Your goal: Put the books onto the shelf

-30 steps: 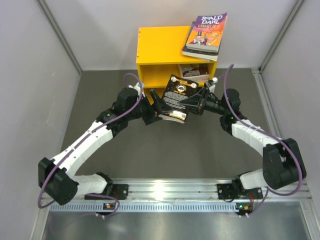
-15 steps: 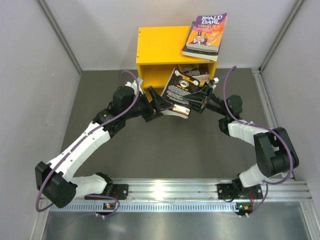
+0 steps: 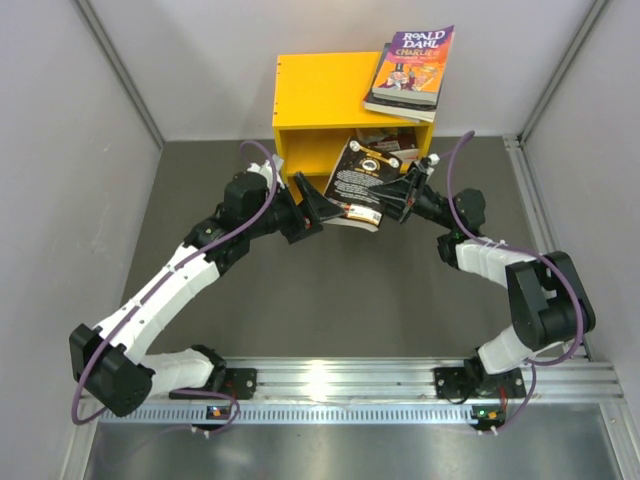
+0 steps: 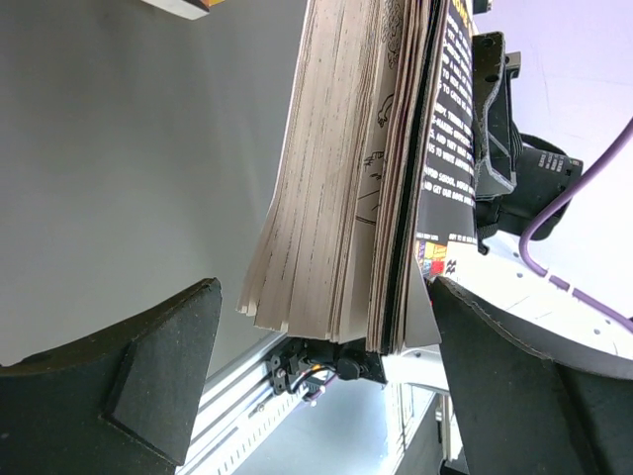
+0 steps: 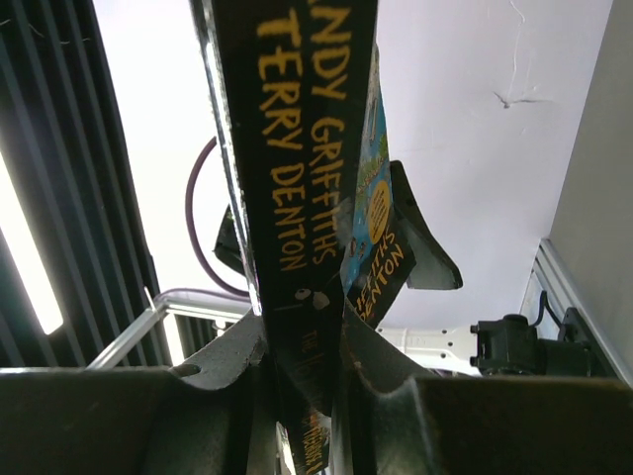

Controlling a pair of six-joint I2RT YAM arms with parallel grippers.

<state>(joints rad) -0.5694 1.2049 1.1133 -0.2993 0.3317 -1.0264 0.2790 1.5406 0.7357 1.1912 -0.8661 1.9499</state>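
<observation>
A black paperback [image 3: 360, 183] hangs tilted just in front of the yellow shelf [image 3: 320, 100], near its lower compartment. My right gripper [image 3: 398, 200] is shut on its spine edge [image 5: 302, 247]. My left gripper [image 3: 318, 208] stands open around the book's page edges [image 4: 336, 198], its fingers [image 4: 148, 376] on either side and apart from the paper. A purple-orange Roald Dahl book [image 3: 412, 62] lies on a small stack on the shelf's top right. Another book [image 3: 392, 145] lies inside the lower compartment.
Grey walls close in on the left, back and right of the dark table [image 3: 340, 300]. A metal rail [image 3: 340, 385] with both arm bases runs along the near edge.
Both arms have carried the black book toward the shelf's lower opening. The right arm's elbow has folded up closer to the shelf.
</observation>
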